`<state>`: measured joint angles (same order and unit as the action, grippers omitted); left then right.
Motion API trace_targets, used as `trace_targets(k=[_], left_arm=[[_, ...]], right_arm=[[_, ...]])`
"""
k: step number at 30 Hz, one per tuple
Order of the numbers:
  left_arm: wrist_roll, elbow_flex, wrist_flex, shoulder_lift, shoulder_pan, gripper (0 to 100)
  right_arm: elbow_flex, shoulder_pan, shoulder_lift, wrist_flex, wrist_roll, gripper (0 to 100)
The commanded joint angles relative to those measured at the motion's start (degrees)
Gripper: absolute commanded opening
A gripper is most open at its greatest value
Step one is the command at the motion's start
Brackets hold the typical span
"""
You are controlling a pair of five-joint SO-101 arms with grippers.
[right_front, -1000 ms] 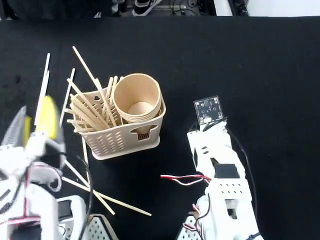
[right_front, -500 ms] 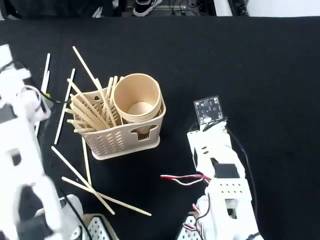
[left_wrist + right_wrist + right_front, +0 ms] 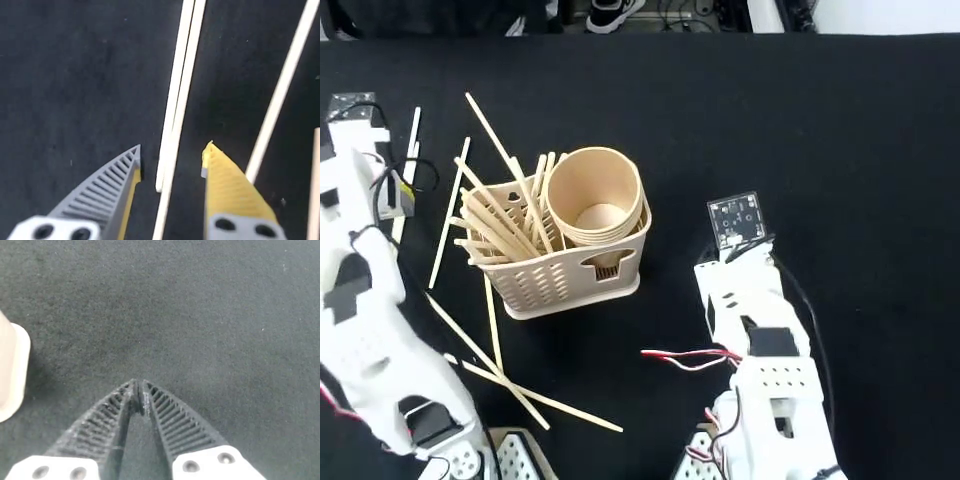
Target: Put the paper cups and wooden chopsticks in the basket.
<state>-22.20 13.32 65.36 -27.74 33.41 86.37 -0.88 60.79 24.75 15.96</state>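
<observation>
A beige basket (image 3: 565, 265) stands left of centre, holding stacked paper cups (image 3: 595, 198) and several wooden chopsticks (image 3: 500, 222). At the far left lies a pair of chopsticks (image 3: 410, 150), side by side. My left gripper (image 3: 172, 150) is open and low over the black cloth, with the pair of chopsticks (image 3: 179, 100) running between its grey and yellow fingers. Another chopstick (image 3: 280, 95) lies just outside the yellow finger. My right gripper (image 3: 137, 390) is shut on nothing, over bare cloth right of the basket corner (image 3: 11, 371).
Loose chopsticks lie left of and in front of the basket: one slanted (image 3: 450, 212), and several crossing (image 3: 490, 360) near the left arm's base. The right arm (image 3: 755, 320) rests right of the basket. Black cloth covers the table.
My left arm has swung from the front left out to the far left and come down over the pair of chopsticks. The right arm has not moved.
</observation>
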Motion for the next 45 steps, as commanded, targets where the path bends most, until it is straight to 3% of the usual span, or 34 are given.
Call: trace_targets(k=[1, 10, 13, 18, 24, 34, 45], left_arm=[[-0.8, 12.5, 0.1, -7.3, 1.7, 20], [-1.4, 37.0, 11.3, -28.3, 1.0, 20], [-6.1, 44.3, 17.9, -34.2, -0.1, 19], [-12.6, 56.4, 27.0, -42.1, -1.7, 2], [-12.6, 69.1, 35.6, -46.4, -2.1, 3], [-7.3, 67.5, 35.8, -42.2, 0.8, 3], [-6.8, 36.4, 35.3, -6.9, 0.0, 3]], right_arm=[[-0.5, 0.4, -0.2, 0.2, 0.5, 1.2], [-0.5, 0.4, -0.2, 0.2, 0.5, 1.2], [-0.5, 0.4, -0.2, 0.2, 0.5, 1.2], [-0.5, 0.4, -0.2, 0.2, 0.5, 1.2], [-0.5, 0.4, -0.2, 0.2, 0.5, 1.2], [-0.6, 0.4, -0.2, 0.4, 0.5, 1.2], [-0.6, 0.4, -0.2, 0.3, 0.5, 1.2]])
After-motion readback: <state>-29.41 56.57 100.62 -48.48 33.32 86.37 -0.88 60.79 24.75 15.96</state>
